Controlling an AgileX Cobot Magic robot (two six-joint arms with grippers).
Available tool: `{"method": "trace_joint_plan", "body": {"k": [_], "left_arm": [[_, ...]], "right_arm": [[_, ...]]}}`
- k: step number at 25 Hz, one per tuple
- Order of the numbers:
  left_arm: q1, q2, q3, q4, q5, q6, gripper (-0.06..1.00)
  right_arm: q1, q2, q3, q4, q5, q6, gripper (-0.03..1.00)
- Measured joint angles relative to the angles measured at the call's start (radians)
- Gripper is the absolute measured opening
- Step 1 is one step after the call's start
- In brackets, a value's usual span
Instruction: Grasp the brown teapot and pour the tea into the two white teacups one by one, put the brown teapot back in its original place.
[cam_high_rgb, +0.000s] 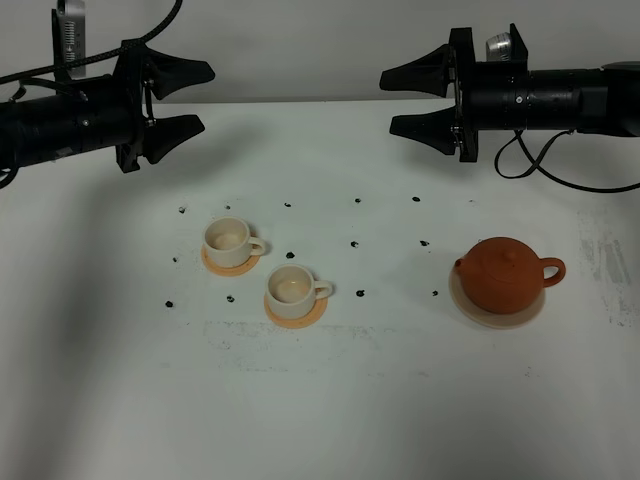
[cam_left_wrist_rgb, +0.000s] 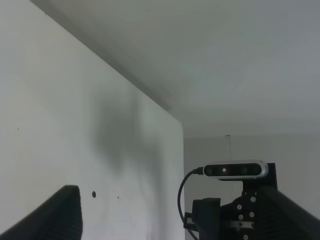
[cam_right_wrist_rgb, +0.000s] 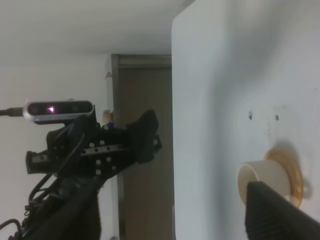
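Exterior high view: both arms hang over the far part of the bench (cam_high_rgb: 400, 400), behind the brown teapot (cam_high_rgb: 505, 272), and neither carries anything.
Left arm: the left gripper (cam_high_rgb: 207, 97) has its jaws spread wide and empty. It is far left of the teapot and behind it.
Right arm: the right gripper (cam_high_rgb: 387, 100) also has its jaws spread wide and empty. It is behind the teapot and a little left of it, so it looks like the nearer one for the grasp.
Teapot: it stands upright with its lid on, centred on the pale disc that is its original place (cam_high_rgb: 497, 321). The disc's rim shows around the pot and marks the return spot. The spout points toward the cups and the loop handle points away from them.
Cups: the far teacup (cam_high_rgb: 230, 240) and the near teacup (cam_high_rgb: 292, 287) are well left of the teapot. Each sits on one of the orange coasters (cam_high_rgb: 296, 318), with its handle turned toward the teapot.
Progress: nothing has been grasped, so pouring looks not yet begun.
Open room: between the teapot and the cups the bench is bare except for small black marks (cam_high_rgb: 360, 293), which leaves a free carrying lane.
Edges: the bench's far edge runs behind the teapot, under both arms. The near edge is out of view.
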Motion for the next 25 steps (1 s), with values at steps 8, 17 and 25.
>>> {"method": "trace_joint_plan", "body": {"k": [8, 17, 25], "left_arm": [[0.000, 0.000, 0.000, 0.000, 0.004, -0.008, 0.70], [0.000, 0.000, 0.000, 0.000, 0.009, 0.142, 0.68], [0.001, -0.131, 0.000, 0.166, -0.121, 0.265, 0.55]], "right_arm": [[0.000, 0.000, 0.000, -0.007, 0.000, 0.002, 0.59], [0.000, 0.000, 0.000, -0.011, 0.000, -0.092, 0.59], [0.000, -0.102, 0.000, -0.080, -0.103, -0.254, 0.57]]}}
